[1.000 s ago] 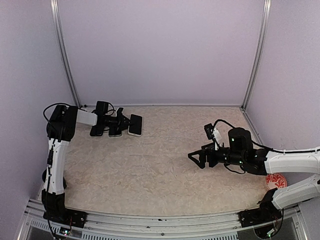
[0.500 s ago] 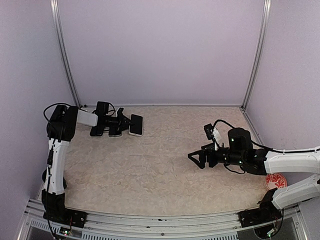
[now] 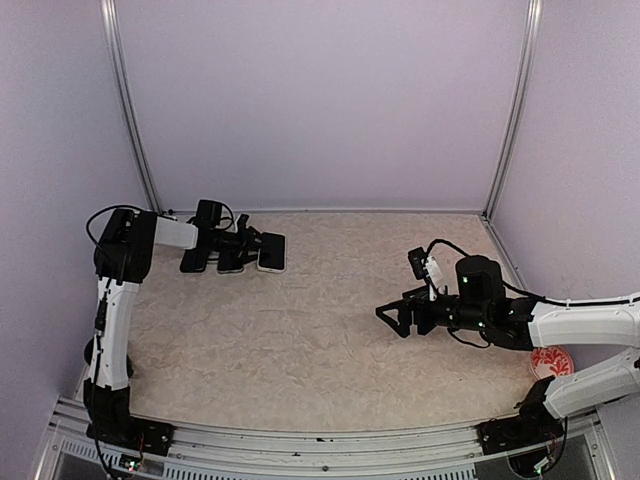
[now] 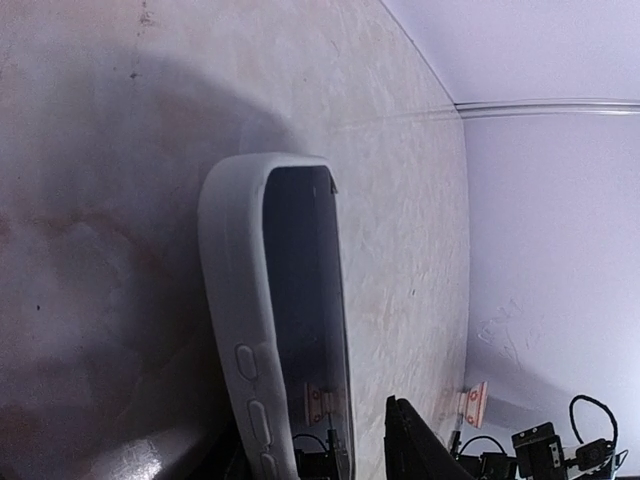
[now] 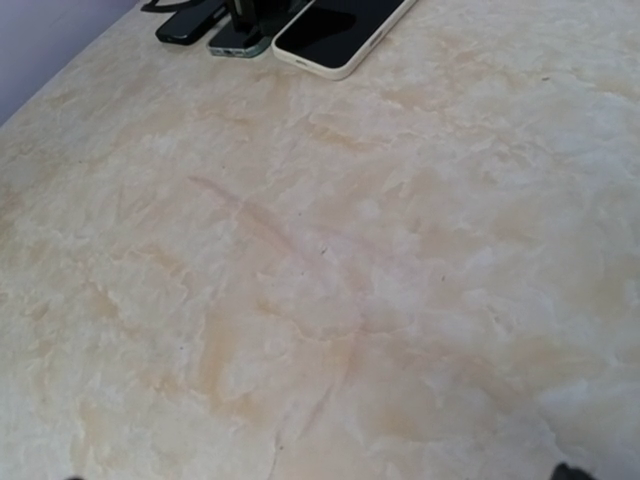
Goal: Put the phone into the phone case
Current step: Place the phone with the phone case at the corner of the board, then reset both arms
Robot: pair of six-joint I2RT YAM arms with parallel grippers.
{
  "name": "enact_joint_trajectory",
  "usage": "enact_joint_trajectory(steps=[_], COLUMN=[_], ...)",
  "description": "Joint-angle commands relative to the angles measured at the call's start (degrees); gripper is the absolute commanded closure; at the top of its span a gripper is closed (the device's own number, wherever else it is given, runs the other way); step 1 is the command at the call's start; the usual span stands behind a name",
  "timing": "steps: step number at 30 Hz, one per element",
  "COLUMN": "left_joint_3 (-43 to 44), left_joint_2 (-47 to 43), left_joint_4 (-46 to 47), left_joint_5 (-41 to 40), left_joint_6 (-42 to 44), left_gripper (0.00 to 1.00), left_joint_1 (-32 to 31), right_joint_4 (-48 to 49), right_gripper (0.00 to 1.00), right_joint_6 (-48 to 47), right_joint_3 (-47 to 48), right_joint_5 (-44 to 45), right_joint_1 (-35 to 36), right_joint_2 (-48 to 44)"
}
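The phone case (image 4: pixel 232 300) is lying flat at about 10 o'clock on the table (image 3: pixel 300 350). Its pale rim is wrapping the dark-faced phone (image 4: pixel 300 290), and the moulded button covers are showing along one long side. From the left wrist view the phone is appearing seated inside the shell. The near end is cut off by the frame edge, so full seating there cannot be confirmed.

Change to note: the left gripper (image 3: pixel 248 240), standing at 9 o'clock of the cased phone, was pressed together about two seconds ago. Its jaws are now parting. One finger (image 4: pixel 405 445) is standing clear of the case edge, with a strip of bare table between them, so nothing is being pinched. The cased phone is staying in nearly the same spot.

Meaning for the task: insertion is looking complete or close to it, and the release is under way. What remains, by this judgement, is withdrawing the left arm without dragging the case.

Just beside the cased phone, toward 8 to 9 o'clock, a grey slab (image 5: pixel 232 45) and a black slab (image 5: pixel 185 25) are lying under the left wrist.

The right gripper (image 3: pixel 392 318) is hovering at 3 o'clock of the table, well apart, with jaws spread wide and carrying nothing, unchanged.
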Motion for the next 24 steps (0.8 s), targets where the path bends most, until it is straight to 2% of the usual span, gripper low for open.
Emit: enact_joint_trajectory(steps=[1,14,22,24], left_joint_3=[0.39,4.14,3.24,2.6], left_joint_2=[-1.64,-5.07,-6.18,-6.79], left_joint_4=[-5.39,-17.2,-19.29,-19.36], left_joint_5=[-4.1,-14.6,-17.85,-18.64], left_joint_6=[2.9,9.97,11.6,11.95], left_gripper=[0.55,0.2,0.16,0.11], left_joint_1=[-0.27,-1.52,-2.16,-2.27], right_joint_4=[1.33,2.31,2.38,2.4], right_gripper=[0.0,0.0,0.0,0.0], right_joint_6=[0.24,0.67,0.86,0.88], right_joint_3=[-0.67,-0.78,-0.96,-1.11], right_joint_5=[0.2,-0.54,-0.74,-0.74], right_joint_1=[0.26,0.19,0.24,0.21], right_joint_2=[-0.25,0.48,0.57,0.47])
